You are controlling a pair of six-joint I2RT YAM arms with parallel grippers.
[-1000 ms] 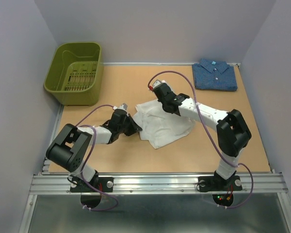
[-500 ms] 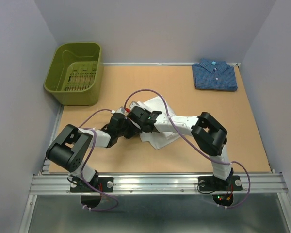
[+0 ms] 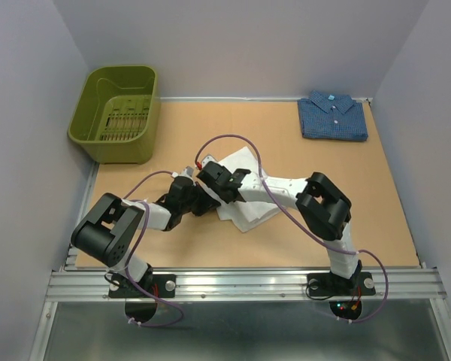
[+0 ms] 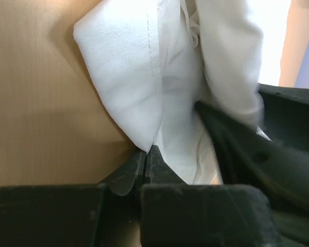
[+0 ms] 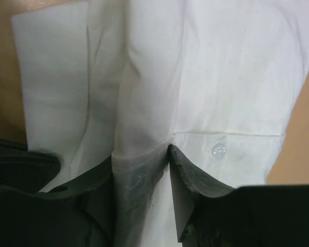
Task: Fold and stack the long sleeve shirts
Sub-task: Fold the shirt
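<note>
Tabletop (image 3: 286, 241) shows white shirt (image 3: 248, 215) folded narrower than before.

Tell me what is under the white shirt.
Only bare table shows around the white shirt. The cloth itself covers whatever may lie beneath it.

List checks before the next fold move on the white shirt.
1. left hand shut on edge of thin white cloth shirt: ok.
2. right hand gripping the shirt fold: cannot tell; jaws apart, cloth between.
3. white shirt lying flat: not ok, bunched under the arms.
4. folded dark blue patterned shirt clear of both arms: ok.
5. green plastic basket clear of both arms: ok.
</note>
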